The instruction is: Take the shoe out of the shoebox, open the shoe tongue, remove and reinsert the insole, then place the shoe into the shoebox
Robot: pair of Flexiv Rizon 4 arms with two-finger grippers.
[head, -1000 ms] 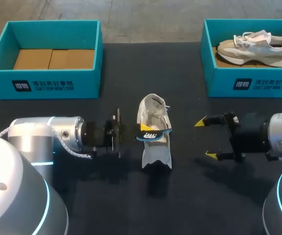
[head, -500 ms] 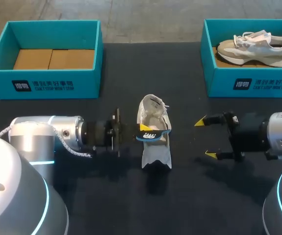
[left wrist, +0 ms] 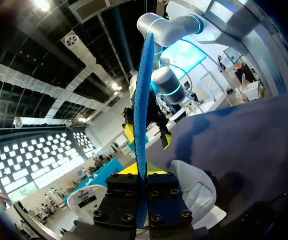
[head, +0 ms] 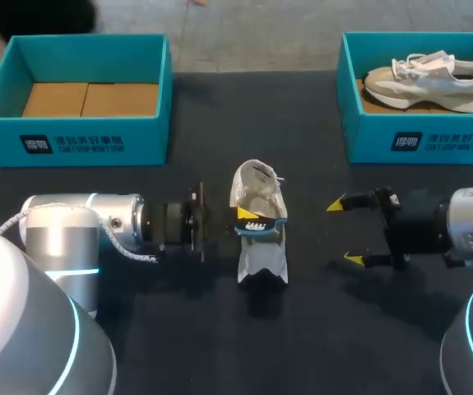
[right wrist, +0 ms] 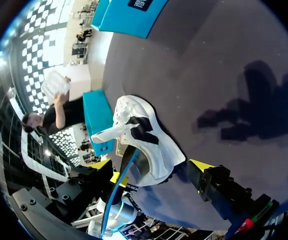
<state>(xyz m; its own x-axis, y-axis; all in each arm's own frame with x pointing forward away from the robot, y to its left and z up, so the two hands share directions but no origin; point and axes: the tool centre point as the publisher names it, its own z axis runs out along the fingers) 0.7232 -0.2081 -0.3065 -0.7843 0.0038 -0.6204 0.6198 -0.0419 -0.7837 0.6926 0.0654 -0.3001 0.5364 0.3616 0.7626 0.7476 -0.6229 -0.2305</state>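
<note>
A white shoe (head: 261, 255) lies on the black table at the middle, its opening facing up. My left gripper (head: 247, 219) is at the shoe's left side, shut on a blue insole (head: 262, 223) that lies across the opening. In the left wrist view the insole (left wrist: 142, 100) stands edge-on between the fingers of the left gripper (left wrist: 144, 170), with the shoe (left wrist: 196, 187) just below it. My right gripper (head: 343, 231) hovers open to the right of the shoe, holding nothing. The right wrist view shows the shoe (right wrist: 151, 142) ahead of the right gripper (right wrist: 151, 167), apart from it.
A teal shoebox (head: 71, 144) with a bare cardboard floor stands at the back left. Another teal shoebox (head: 417, 140) at the back right holds a second pale shoe (head: 429, 78).
My left gripper has edged slightly to the right with the insole over the shoe. The right arm has stayed where it was.
</note>
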